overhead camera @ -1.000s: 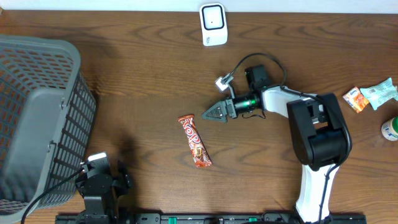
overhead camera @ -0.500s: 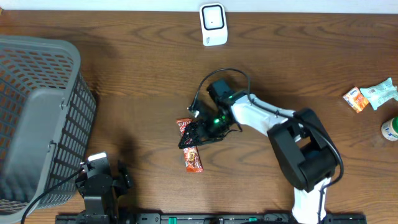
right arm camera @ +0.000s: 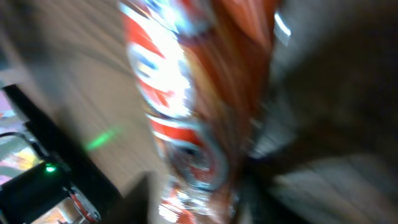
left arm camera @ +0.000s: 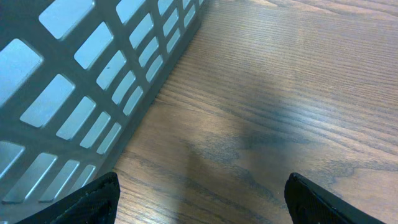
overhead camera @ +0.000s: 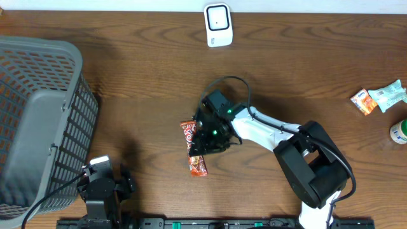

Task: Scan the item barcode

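A red and white candy bar (overhead camera: 193, 147) lies on the wooden table near the middle, its length running towards the front edge. My right gripper (overhead camera: 207, 136) is down over it. In the right wrist view the candy bar (right arm camera: 186, 118) fills the frame, badly blurred, with dark fingers (right arm camera: 273, 180) at both its sides, and the jaws are still closing on it. A white scanner (overhead camera: 217, 24) stands at the far edge. My left gripper (left arm camera: 202, 205) is open over bare wood at the front left, and nothing is between its fingertips (left arm camera: 93, 200).
A large grey basket (overhead camera: 38, 114) takes up the left side, and its slotted wall (left arm camera: 68, 93) is close to my left gripper. Small snack packets (overhead camera: 380, 97) and a bottle (overhead camera: 400, 131) sit at the right edge.
My right arm swung from the table's middle right down onto the candy bar, nudged it a little, and its jaws are closing in around it. The left arm has not moved.
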### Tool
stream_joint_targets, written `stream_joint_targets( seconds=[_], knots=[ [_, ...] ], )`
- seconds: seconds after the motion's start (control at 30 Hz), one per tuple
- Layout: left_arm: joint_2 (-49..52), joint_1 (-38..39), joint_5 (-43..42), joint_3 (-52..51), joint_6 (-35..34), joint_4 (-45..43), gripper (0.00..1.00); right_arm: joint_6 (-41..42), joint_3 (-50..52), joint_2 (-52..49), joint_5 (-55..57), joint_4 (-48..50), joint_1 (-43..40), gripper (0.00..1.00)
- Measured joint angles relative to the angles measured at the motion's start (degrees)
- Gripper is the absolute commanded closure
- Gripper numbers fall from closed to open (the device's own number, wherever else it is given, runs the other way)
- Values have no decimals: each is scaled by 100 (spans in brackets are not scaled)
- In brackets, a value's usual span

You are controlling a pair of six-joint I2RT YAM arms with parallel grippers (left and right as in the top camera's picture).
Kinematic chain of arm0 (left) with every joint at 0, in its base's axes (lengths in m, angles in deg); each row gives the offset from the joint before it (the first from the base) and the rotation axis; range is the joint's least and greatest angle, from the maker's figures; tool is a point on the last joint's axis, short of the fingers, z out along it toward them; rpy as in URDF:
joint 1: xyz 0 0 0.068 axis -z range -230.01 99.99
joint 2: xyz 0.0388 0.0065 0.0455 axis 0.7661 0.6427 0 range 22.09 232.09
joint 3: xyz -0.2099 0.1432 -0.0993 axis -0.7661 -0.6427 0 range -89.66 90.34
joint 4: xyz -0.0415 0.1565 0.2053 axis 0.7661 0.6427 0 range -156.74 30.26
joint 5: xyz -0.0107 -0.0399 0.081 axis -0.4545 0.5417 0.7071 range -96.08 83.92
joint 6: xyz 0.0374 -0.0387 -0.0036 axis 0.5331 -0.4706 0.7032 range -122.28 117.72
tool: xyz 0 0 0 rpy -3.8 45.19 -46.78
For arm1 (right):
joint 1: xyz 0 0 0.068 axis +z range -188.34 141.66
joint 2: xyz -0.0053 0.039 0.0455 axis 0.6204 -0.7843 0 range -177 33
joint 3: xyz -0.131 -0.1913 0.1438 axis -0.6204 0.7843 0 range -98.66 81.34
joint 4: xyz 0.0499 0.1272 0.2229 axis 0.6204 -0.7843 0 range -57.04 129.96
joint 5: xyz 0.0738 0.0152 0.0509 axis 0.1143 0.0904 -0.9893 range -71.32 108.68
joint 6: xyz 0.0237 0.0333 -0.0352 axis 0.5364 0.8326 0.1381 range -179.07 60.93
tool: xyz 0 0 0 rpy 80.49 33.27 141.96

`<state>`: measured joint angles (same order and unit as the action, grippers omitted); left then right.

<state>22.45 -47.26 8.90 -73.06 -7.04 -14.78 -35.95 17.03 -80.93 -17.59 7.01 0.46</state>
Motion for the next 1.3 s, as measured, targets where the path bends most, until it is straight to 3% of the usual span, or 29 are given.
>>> stream_joint_targets(
  seconds=[0.07,0.13,0.17,0.57,0.7,0.9,1.0,1.3],
  knots=[
    [0,0,0,0,0,0,15,133,190,-4,-87,57,-11,81],
    [0,0,-2,0,0,0,15,232,319,-2,-251,142,-2,97],
    [0,0,0,0,0,0,15,284,378,-2,-304,186,4,99],
    [0,0,-2,0,0,2,15,461,640,70,-625,153,114,98],
    [0,0,0,0,0,0,15,881,645,605,632,-664,199,99],
    [0,0,0,0,0,0,15,1781,922,1552,4065,-1703,289,98],
    [0,0,-2,0,0,0,15,1987,988,1873,5014,-1766,289,99],
    [0,0,0,0,0,0,15,2170,988,2332,6273,-1788,291,99]
  ],
)
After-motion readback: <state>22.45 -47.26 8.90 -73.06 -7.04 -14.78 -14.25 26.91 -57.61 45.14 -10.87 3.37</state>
